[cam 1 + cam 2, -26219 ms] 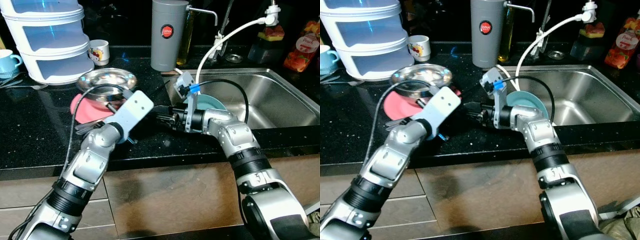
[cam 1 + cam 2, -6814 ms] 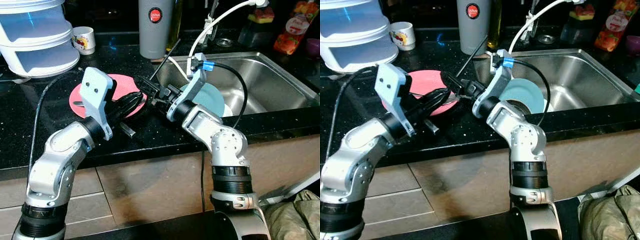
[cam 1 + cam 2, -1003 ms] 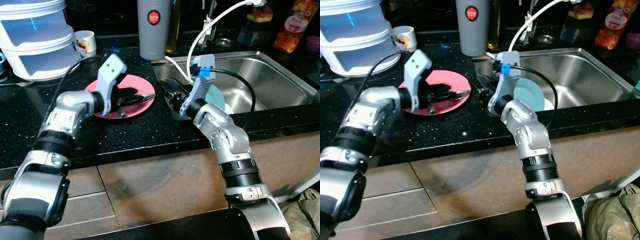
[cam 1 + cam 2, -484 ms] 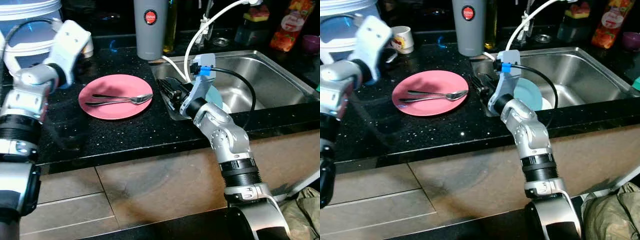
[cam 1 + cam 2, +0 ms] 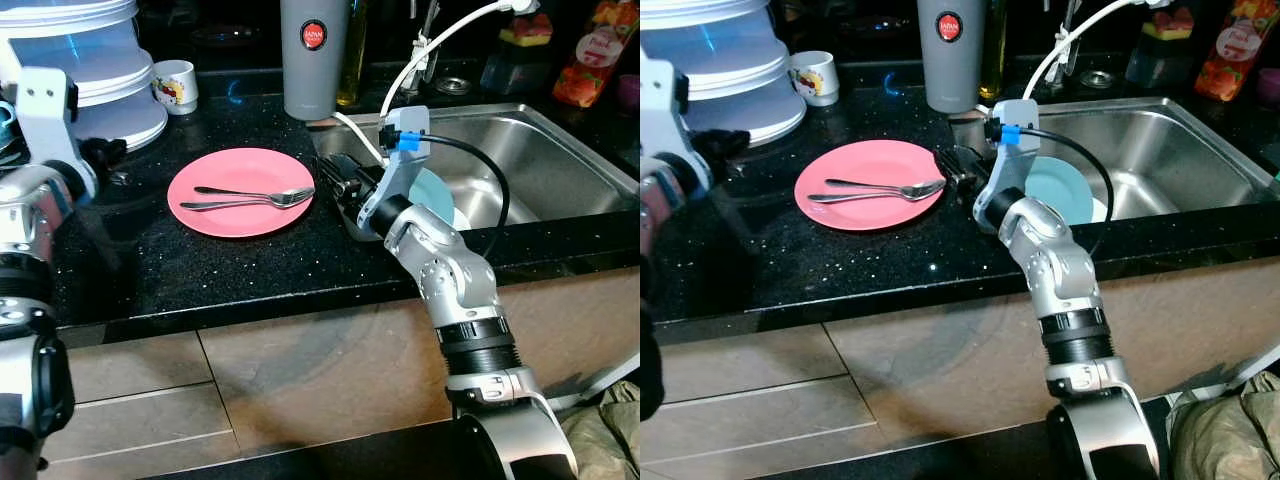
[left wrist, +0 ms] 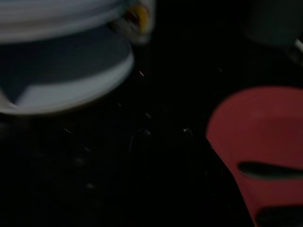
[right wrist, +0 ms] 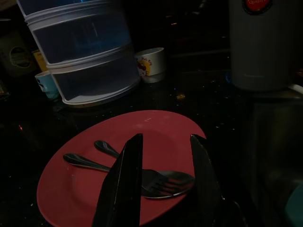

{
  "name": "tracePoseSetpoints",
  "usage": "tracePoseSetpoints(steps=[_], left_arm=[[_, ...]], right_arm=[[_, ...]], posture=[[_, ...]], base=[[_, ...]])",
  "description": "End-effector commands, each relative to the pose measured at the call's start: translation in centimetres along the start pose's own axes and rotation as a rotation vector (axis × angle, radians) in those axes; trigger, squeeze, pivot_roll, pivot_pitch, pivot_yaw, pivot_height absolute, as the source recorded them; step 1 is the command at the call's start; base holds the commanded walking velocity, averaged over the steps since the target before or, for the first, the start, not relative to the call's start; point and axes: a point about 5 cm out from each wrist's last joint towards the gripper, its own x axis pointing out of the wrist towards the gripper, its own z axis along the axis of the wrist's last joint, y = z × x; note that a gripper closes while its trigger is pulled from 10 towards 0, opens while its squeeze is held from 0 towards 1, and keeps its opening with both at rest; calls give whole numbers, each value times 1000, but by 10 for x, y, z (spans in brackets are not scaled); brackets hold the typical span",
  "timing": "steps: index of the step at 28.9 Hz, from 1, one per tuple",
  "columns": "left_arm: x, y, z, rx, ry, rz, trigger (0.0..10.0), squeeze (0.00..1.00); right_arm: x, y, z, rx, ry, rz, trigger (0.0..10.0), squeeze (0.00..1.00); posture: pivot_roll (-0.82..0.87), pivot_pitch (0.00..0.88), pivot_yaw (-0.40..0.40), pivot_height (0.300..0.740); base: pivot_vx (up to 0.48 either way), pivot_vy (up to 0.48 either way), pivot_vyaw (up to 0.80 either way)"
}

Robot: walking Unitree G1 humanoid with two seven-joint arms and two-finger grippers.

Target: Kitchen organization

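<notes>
Black speckled counter point(image 5: 230, 270) runs across the kitchen, with a steel sink point(image 5: 560, 160) set into it on the robot's right. On that side the right arm point(image 5: 440, 270) is bent at the elbow, its forearm lying over the corner between counter and sink, and the right gripper point(image 5: 952, 168) points across the counter at the rim of the pink plate point(image 5: 240, 192), just beside it but not touching. Its two black fingers point(image 7: 124, 182) stand spread apart with nothing between them, framing the plate in the wrist view. At the far left the left arm point(image 5: 30, 200) is raised, its wrist block near the stacked white containers point(image 5: 95, 60), and the left gripper point(image 5: 100, 152) reaches toward the base of that stack; whether its fingers are spread or closed I cannot tell. The plate lies flat on the counter between the two arms, and on it rest a fork point(image 5: 250, 201) and a spoon point(image 5: 225, 190), side by side, handles toward the left. In the sink a teal plate point(image 5: 438, 190) leans behind the right arm. A small white cup point(image 5: 176, 86) stands by the containers, and a tall grey canister point(image 5: 314, 55) stands at the back of the counter near the sink corner
</notes>
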Motion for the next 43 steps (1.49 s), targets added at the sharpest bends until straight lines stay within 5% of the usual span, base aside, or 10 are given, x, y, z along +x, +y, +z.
tracePoseSetpoints(steps=[1, 7, 11, 26, 27, 29, 32, 42, 43], left_arm=[[1, -6, -18, -51, 66, -34, 10000, 0], [3, -19, -36, -189, 168, -94, 10000, 0], [3, -28, -49, -166, 242, -102, 10000, 0], [3, -43, -43, -332, 268, -160, 10000, 0], [3, -42, -41, -306, 251, -143, 10000, 1000], [3, -42, -39, -275, 242, -134, 10000, 1000], [1, -37, -36, -55, 213, -54, 10000, 1000], [-4, -35, -41, -77, 222, 27, 10000, 1000], [-3, -36, -43, -128, 220, 26, 10000, 1000]], right_arm=[[-3, 0, -3, 6, 8, -4, 10000, 0], [-4, -1, -3, 5, 10, -7, 10000, 0], [-4, -1, -4, -2, 16, -8, 10000, 0], [-4, -2, -5, -2, 16, -8, 10000, 0], [-4, -2, -5, -1, 17, -8, 10000, 0], [-4, -2, -5, -1, 17, -8, 10000, 0], [-4, -2, -5, 0, 17, -8, 10000, 0], [-3, -2, -5, 1, 19, -7, 10000, 0], [-3, -3, -5, -1, 19, -7, 10000, 0]], posture=[[90, 122, -9, 740], [86, 124, -4, 740], [85, 125, -6, 740], [89, 126, -7, 740], [89, 127, -6, 740], [88, 126, -7, 740], [88, 126, -6, 740], [88, 126, -6, 740], [85, 124, -6, 740]], base=[[0, 0, 0], [0, 0, 0], [0, 0, 0], [0, 0, 0], [0, 0, 0], [0, 0, 0], [0, 0, 0], [0, 0, 0], [0, 0, 0]])
